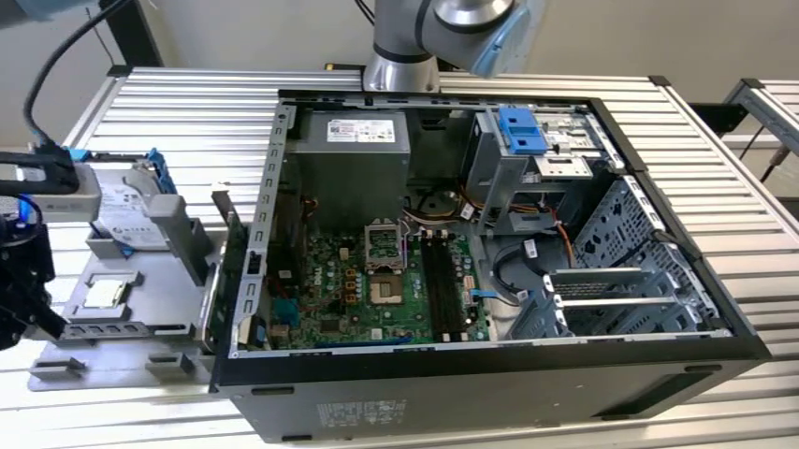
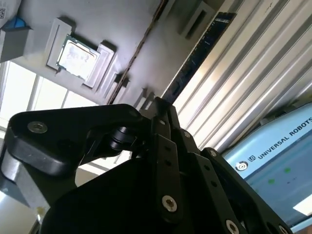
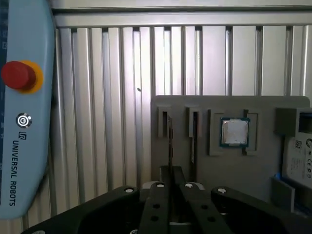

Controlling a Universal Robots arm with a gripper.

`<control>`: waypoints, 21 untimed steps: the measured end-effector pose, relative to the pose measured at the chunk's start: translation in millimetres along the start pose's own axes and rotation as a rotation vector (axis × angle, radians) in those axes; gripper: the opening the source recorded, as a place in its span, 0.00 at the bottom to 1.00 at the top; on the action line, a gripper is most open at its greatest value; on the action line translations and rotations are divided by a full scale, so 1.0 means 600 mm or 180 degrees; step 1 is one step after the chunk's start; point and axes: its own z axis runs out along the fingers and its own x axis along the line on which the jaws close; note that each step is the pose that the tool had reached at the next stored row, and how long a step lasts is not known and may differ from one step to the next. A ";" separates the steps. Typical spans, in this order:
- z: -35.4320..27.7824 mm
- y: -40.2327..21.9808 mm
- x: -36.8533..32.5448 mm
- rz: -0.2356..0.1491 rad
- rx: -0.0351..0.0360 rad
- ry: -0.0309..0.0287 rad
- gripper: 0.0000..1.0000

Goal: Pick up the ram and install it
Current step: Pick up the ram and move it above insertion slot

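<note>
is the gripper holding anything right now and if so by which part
Yes. The gripper is holding the ram between its fingers, above the grey tray.

Black gripper there, jointed bars studded with silver screws. Behind it, a silver-grey arm, pale blue cap, black cable.

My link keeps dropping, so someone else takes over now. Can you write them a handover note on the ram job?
Pincer: poised at the flat grey parts tray, shut on the ram.
Long dark bluish ram stick: held in the pincer above the tray, outside the open black computer case.
Done: ram picked up.
Left: install.
</note>
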 end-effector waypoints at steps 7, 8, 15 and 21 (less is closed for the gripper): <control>-0.053 0.001 0.000 0.0000 0.0000 0.0001 0.00; -0.060 0.001 0.000 -0.0001 0.0000 0.0000 0.00; -0.114 0.002 -0.001 0.0000 0.0000 0.0000 0.00; -0.190 0.003 -0.002 0.0000 0.0000 0.0000 0.00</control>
